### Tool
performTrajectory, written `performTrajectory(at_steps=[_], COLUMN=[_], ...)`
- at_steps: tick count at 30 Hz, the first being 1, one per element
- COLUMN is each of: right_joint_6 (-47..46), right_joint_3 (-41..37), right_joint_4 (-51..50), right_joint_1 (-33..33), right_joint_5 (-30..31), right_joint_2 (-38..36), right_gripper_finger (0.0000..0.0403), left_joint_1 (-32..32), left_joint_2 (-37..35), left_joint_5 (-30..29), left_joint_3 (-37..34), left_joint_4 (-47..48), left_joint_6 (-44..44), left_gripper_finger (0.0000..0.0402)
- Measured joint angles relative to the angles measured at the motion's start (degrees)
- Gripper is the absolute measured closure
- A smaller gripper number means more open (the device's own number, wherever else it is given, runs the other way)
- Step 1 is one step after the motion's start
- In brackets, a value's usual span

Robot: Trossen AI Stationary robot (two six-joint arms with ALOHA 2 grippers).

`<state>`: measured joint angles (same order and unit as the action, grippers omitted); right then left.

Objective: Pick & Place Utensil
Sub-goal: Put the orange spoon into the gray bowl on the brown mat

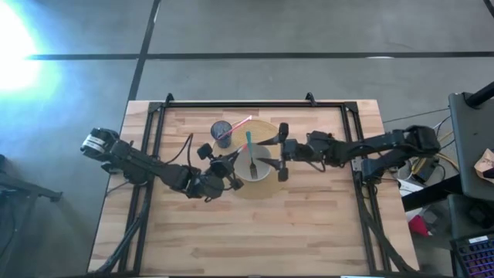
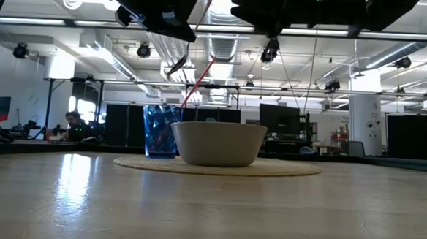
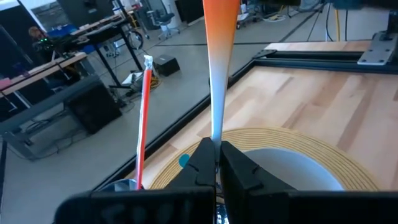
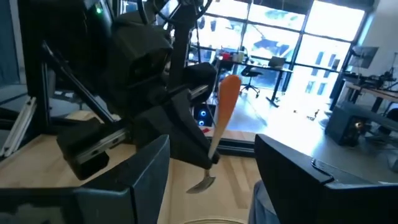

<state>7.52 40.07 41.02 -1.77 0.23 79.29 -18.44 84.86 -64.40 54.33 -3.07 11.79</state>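
My left gripper (image 1: 229, 164) is shut on an orange-handled spoon (image 4: 222, 112), held above the left rim of a white bowl (image 1: 258, 167). The bowl stands on a round woven mat (image 1: 266, 133). A teal-handled fork (image 1: 251, 153) lies in the bowl. A blue cup (image 1: 221, 130) behind the bowl holds a red straw (image 3: 144, 118). My right gripper (image 1: 282, 151) is open and empty at the bowl's right side, facing the left gripper. My left gripper pinches the spoon's pale neck (image 3: 216, 127), below the orange grip, between its two fingertips (image 3: 205, 163). The fingers come from the table's left and lie across the spoon. The spoon is lifted clear, nearly upright, handle up and its head (image 4: 203, 182) hanging below the fingers.
The mat, bowl and cup sit at the table's far middle. A dark frame rail (image 1: 247, 103) runs along the far edge, with side rails on the left and right. The bare wooden tabletop (image 1: 255, 232) stretches toward the near edge.
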Motion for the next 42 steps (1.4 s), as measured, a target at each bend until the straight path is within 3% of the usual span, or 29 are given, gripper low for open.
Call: performTrajectory(at_steps=[9, 13, 42], right_joint_6=[0.0, -1.2, -13.2], right_joint_3=[5.1, 7.4, 9.9], right_joint_4=[1.5, 1.2, 5.0], right_joint_1=[0.0, 0.0, 0.0], right_joint_5=[0.1, 4.2, 7.5], right_joint_2=[7.9, 10.2, 11.1], right_gripper_finger=[0.0172, 0.0177, 0.0197], left_joint_1=[0.0, 0.0, 0.4], left_joint_2=[0.0, 0.0, 0.0], left_joint_5=[0.0, 0.0, 0.0], left_joint_3=[0.0, 0.0, 0.0], left_joint_4=[0.0, 0.0, 0.1], left_joint_6=[-0.1, -0.2, -0.7], left_gripper_finger=[0.0399, 0.0399, 0.0399])
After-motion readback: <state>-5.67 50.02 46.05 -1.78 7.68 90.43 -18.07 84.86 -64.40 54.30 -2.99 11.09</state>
